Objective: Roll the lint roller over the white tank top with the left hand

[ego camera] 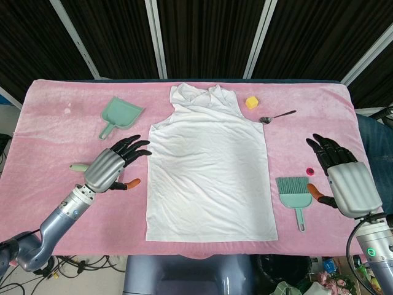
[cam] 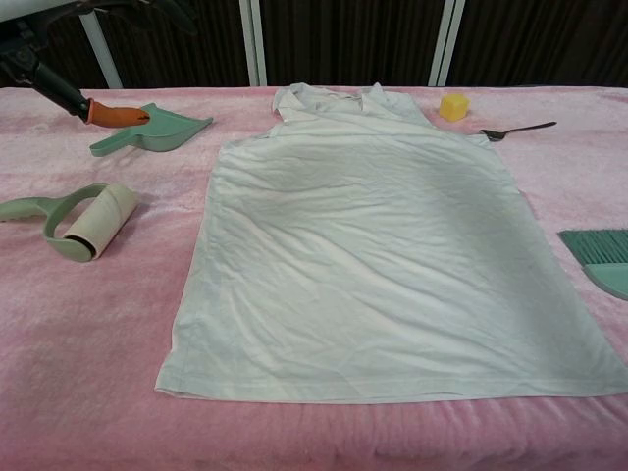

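Note:
The white tank top [ego camera: 209,178] lies flat in the middle of the pink table, straps toward the far edge; the chest view shows the tank top [cam: 392,255] filling the centre. The lint roller [cam: 83,221], with a green handle and a pale roll, lies on the cloth left of the shirt. In the head view only the roller's handle end [ego camera: 78,166] shows, beside my left hand [ego camera: 113,166]. That hand hovers over the roller with fingers spread and holds nothing; in the chest view only part of the left hand [cam: 59,88] shows, at the top left. My right hand [ego camera: 344,178] is open at the right edge.
A green dustpan [ego camera: 120,115] sits at the back left. A yellow cube [ego camera: 251,102] and a spoon [ego camera: 277,116] lie beyond the shirt's right shoulder. A green brush [ego camera: 293,190] and a small pink object [ego camera: 310,170] lie between the shirt and my right hand.

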